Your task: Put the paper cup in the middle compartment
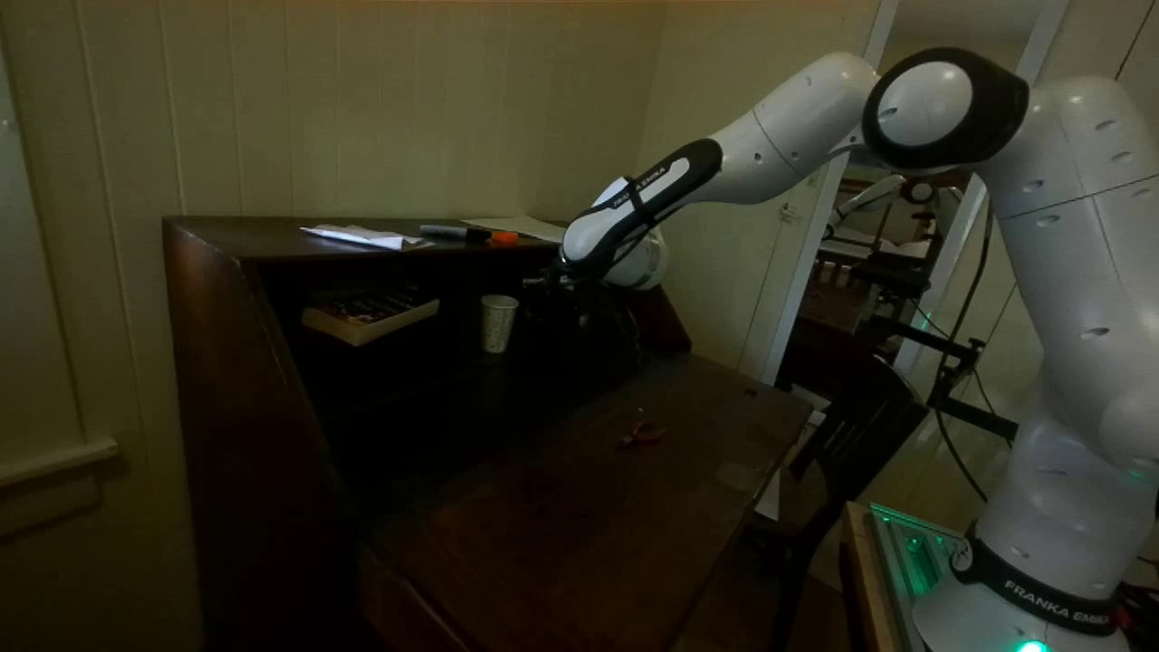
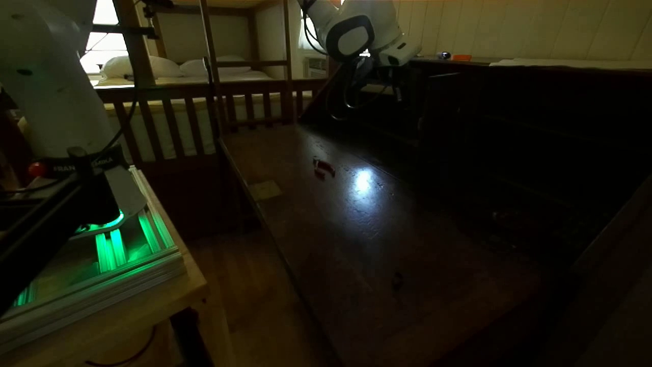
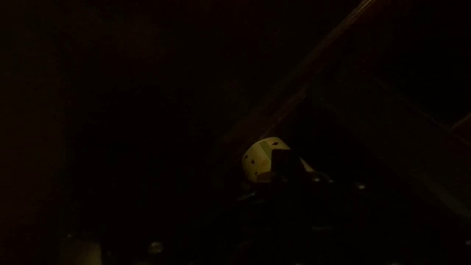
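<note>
The paper cup (image 1: pixel 498 323) is small, pale and upright, among the dark cubbyholes of the brown wooden desk (image 1: pixel 579 543). In the wrist view the cup (image 3: pixel 257 160) shows dark spots and a green band, with a dark block of my gripper (image 3: pixel 285 158) covering part of it. In an exterior view my gripper (image 1: pixel 534 285) is just right of the cup, near its rim height. It is too dark to see whether the fingers are open or shut, or touch the cup. The middle compartment cannot be made out. In an exterior view (image 2: pixel 395 92) my gripper shows, the cup does not.
A book (image 1: pixel 371 314) lies in the cubbyhole left of the cup. Paper (image 1: pixel 358 237), a dark marker (image 1: pixel 453 233) and an orange object (image 1: pixel 503 238) lie on the desk's top. Red pliers (image 1: pixel 643 435) lie on the writing surface. A vertical panel (image 2: pixel 443 102) stands near the gripper.
</note>
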{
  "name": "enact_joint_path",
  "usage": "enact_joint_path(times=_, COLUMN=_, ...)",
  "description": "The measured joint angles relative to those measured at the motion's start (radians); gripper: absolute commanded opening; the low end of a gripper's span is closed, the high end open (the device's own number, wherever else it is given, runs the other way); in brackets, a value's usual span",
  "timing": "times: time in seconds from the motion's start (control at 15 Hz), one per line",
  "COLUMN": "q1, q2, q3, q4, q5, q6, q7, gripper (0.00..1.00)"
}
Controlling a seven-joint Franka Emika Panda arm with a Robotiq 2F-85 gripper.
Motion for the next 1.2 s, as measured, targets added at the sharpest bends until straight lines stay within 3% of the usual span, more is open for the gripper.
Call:
enact_joint_path(times=0.4, q1=-0.006, q2=0.106, q3=-0.001, q4=0.108, q5=-0.057, q6=0.003, q7=-0.197, gripper=0.0)
enact_joint_path(times=1.2, q1=-0.001, q2=0.306, q3=-0.023, q4=0.315, q5=-0.081, q6=0.157, q7=-0.245, gripper=0.0)
